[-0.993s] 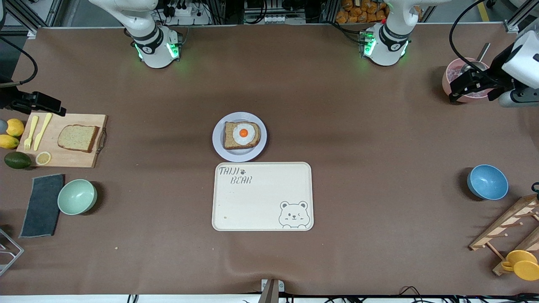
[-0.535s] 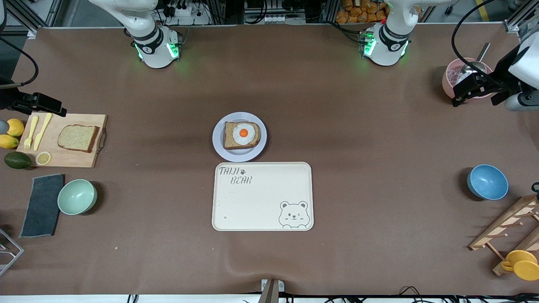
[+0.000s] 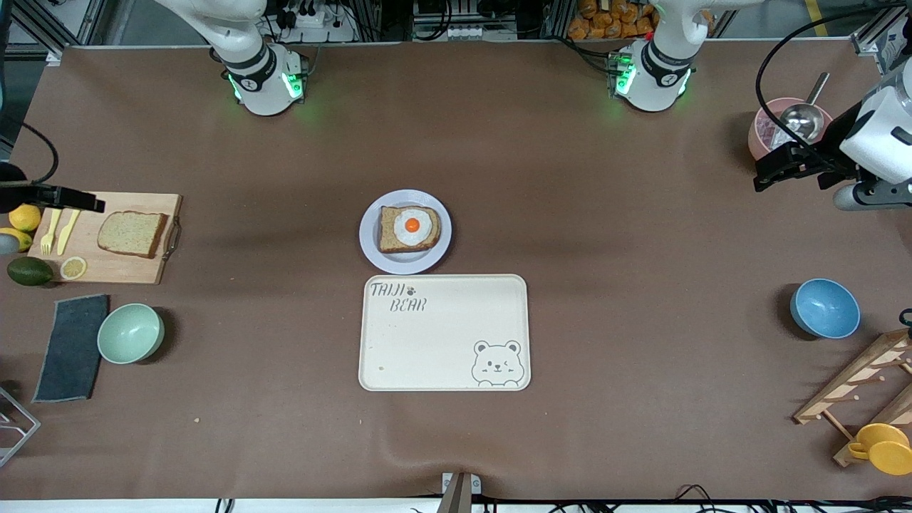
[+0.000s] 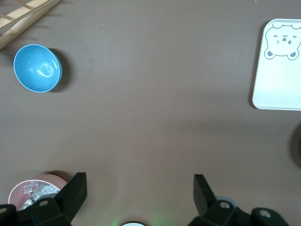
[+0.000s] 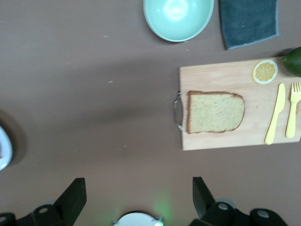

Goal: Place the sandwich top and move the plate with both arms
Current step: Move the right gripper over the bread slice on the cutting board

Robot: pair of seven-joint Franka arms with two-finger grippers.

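Observation:
The sandwich top (image 3: 132, 233), a bare brown bread slice (image 5: 215, 111), lies on a wooden cutting board (image 3: 107, 267) at the right arm's end of the table. Mid-table, the pale plate (image 3: 370, 249) carries an egg-topped slice (image 3: 408, 228). My right gripper (image 3: 85, 201) hangs open and empty over the board's cutlery end, its fingers wide apart in the right wrist view (image 5: 138, 190). My left gripper (image 3: 766, 177) hovers open and empty beside a pink bowl (image 3: 766, 132) at the left arm's end, its fingers spread in the left wrist view (image 4: 139, 188).
A cream bear tray (image 3: 445, 356) lies just nearer the camera than the plate. A yellow knife and fork (image 5: 282, 113) and a lemon slice (image 5: 265, 71) share the board. Green bowl (image 3: 130, 333), dark cloth (image 3: 71, 347), blue bowl (image 3: 824, 308), wooden rack (image 3: 855, 388).
The right gripper has drifted a little toward the camera over the board's end. The left gripper has shifted slightly beside the pink bowl, uncovering its metal scoop. Both stay open.

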